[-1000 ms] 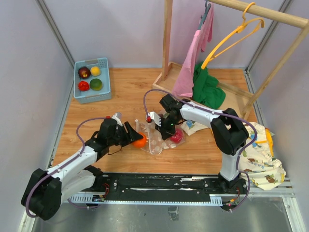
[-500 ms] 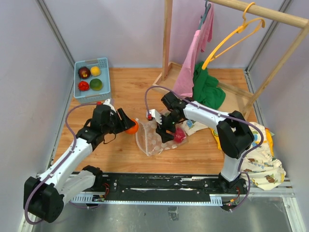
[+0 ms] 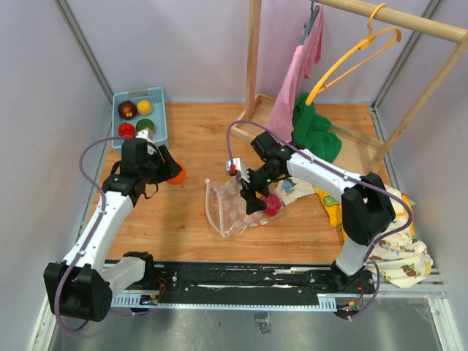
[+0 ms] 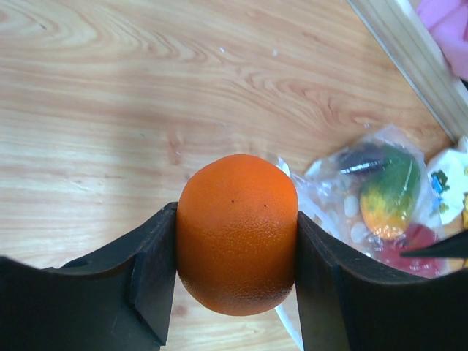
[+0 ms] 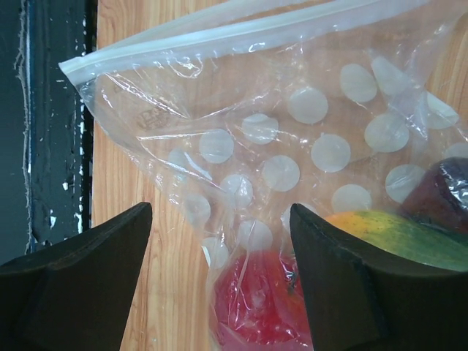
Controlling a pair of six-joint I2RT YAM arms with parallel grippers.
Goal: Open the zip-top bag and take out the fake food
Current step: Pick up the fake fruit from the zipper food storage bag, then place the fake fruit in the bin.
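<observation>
Between the left gripper's (image 3: 172,174) fingers, clamped tight, sits the orange fruit (image 4: 236,232), well apart from the zip-top bag (image 3: 227,212). The blue basket (image 3: 163,118) lies just up-left, nearest this arm. The right gripper (image 5: 219,219) hangs open and empty over the bag's 3 other pieces.

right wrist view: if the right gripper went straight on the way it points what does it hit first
Probably the zip-top bag film, spread ahead of the open right gripper, then the table top under it; depth unclear.
</observation>
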